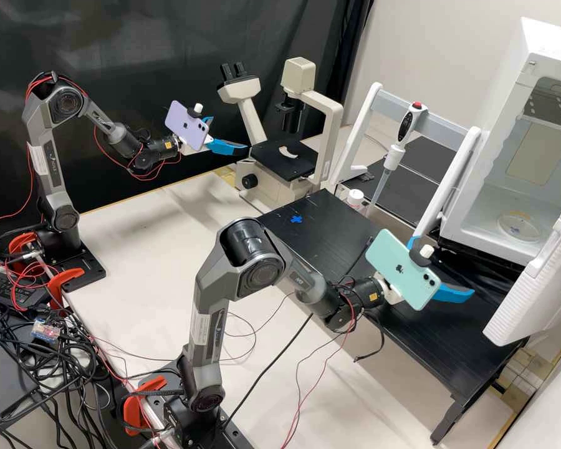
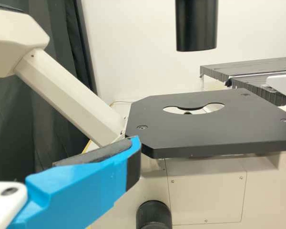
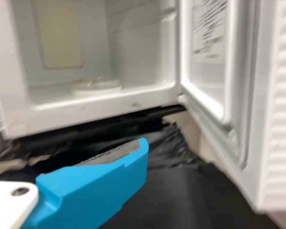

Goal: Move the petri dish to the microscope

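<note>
My left gripper stands open and empty beside the microscope, by the near-left edge of its black stage. In the left wrist view, the left gripper shows one blue finger, its tip in front of the stage corner. My right gripper is open in front of the white chamber, holding nothing. The clear petri dish lies flat on the chamber's floor. From the right wrist view, the dish sits beyond and above the right gripper, apart from its blue finger.
The chamber door hangs wide open on the right. A black raised platform with a blue cross mark stands between microscope and chamber. Behind it, a pipette hangs on a white frame, near a small white-capped bottle. Loose cables trail around the arms.
</note>
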You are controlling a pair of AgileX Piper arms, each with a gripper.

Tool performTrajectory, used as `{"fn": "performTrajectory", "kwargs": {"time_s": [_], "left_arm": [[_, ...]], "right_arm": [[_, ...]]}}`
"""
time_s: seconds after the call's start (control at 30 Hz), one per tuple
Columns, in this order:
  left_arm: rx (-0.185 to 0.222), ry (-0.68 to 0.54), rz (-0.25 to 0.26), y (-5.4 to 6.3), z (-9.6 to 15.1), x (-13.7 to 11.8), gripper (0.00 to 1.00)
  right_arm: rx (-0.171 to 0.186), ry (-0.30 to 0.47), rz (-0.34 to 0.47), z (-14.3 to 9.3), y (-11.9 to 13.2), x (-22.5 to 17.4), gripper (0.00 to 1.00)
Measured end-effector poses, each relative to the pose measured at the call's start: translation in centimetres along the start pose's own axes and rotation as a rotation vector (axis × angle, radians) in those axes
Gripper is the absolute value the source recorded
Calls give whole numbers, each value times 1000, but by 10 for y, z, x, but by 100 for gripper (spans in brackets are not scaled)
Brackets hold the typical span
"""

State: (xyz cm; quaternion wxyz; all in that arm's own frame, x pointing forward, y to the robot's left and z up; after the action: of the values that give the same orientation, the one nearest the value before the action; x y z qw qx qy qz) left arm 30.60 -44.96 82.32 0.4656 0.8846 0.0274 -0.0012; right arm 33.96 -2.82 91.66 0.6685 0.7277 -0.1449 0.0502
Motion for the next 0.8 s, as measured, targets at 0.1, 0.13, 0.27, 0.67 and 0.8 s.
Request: {"fn": "performTrajectory", "kwargs": {"time_s": [0.1, 0.13, 0.27, 0.67, 0.8], "left_arm": [[0, 0, 0, 0, 0, 0, 100], [0, 0, 0, 0, 0, 0, 100], [0, 0, 0, 0, 0, 0, 100], [0, 0, 0, 0, 0, 0, 100], [0, 0, 0, 0, 0, 0, 100]], "right_arm": [[-9, -11, 31, -3, 7, 15, 100], [-7, -18, 39, -4, 9, 22, 100], [-15, -37, 65, -7, 16, 41, 100], [-15, -20, 57, -35, 13, 112, 100], [-10, -19, 20, -41, 5, 138, 100]]}}
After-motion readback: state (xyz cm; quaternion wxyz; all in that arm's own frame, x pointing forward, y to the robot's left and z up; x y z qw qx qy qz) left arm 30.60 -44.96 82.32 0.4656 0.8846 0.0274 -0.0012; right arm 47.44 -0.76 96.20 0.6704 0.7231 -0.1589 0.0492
